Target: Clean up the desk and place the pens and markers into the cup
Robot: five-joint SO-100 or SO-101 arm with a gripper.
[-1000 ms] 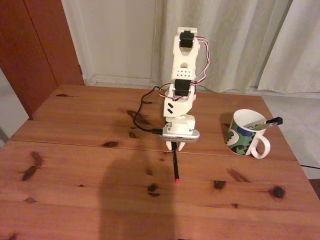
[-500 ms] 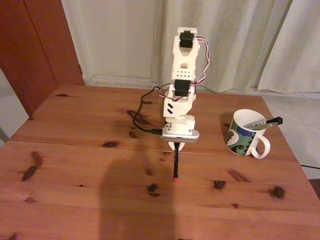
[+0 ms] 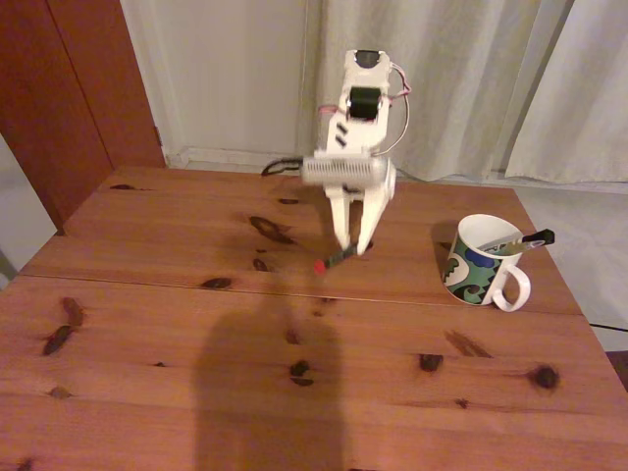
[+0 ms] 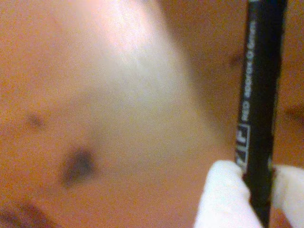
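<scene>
Wrist view: white fingertips (image 4: pixel 223 194) clamp a thin black pen (image 4: pixel 259 104), grey print along its barrel. Fixed view: gripper (image 3: pixel 353 245) holds that pen (image 3: pixel 337 258) tilted, red tip low-left, above the desk (image 3: pixel 147 294). Cup (image 3: pixel 483 261) sits right of it, apart, with one pen leaning out.

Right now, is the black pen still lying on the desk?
No, the end effector holds the black pen lifted above the desk.
</scene>
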